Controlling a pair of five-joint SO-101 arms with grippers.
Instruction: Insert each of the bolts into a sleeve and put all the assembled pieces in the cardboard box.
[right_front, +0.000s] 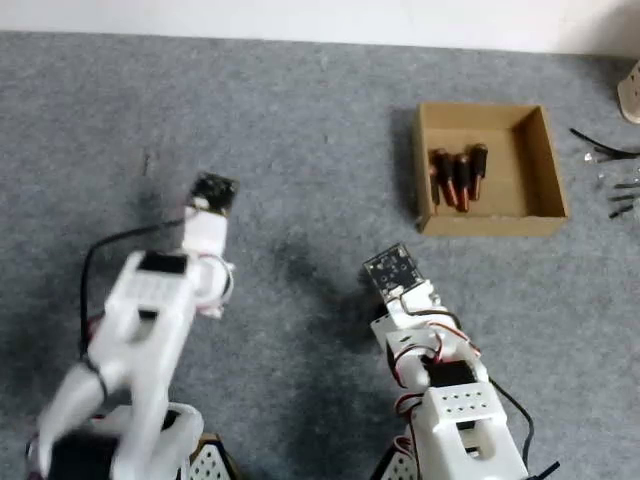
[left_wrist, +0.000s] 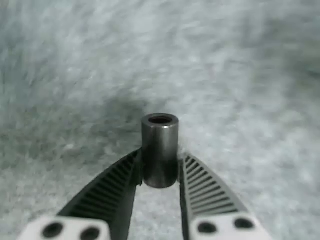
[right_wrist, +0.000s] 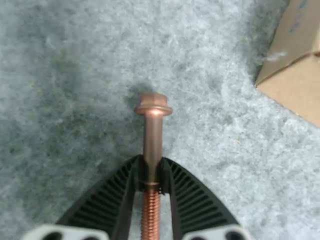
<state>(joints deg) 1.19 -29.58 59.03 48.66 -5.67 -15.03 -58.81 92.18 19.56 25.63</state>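
L pincer (left_wrist: 160, 159) clamps sleeve (left_wrist: 160, 140), bore outward; R pincer (right_wrist: 150, 162) clamps bolt (right_wrist: 152, 127) shank, head outward

white printed shells, black ribbed claw fingers (left_wrist: 117, 182), black cable (right_front: 120, 238) on left arm (right_front: 150, 310), red-white wires (right_front: 405, 372) on right arm (right_front: 455, 405), black wrist boards (right_front: 214, 192)

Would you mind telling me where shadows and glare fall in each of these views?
High view: soft shadows on the carpet beside the left arm and right arm, and along one inner wall of the box. Left wrist view: a dim shadow beyond the sleeve, faint sheen on its rim. Right wrist view: a bright highlight on the bolt head, shadow just beyond it.
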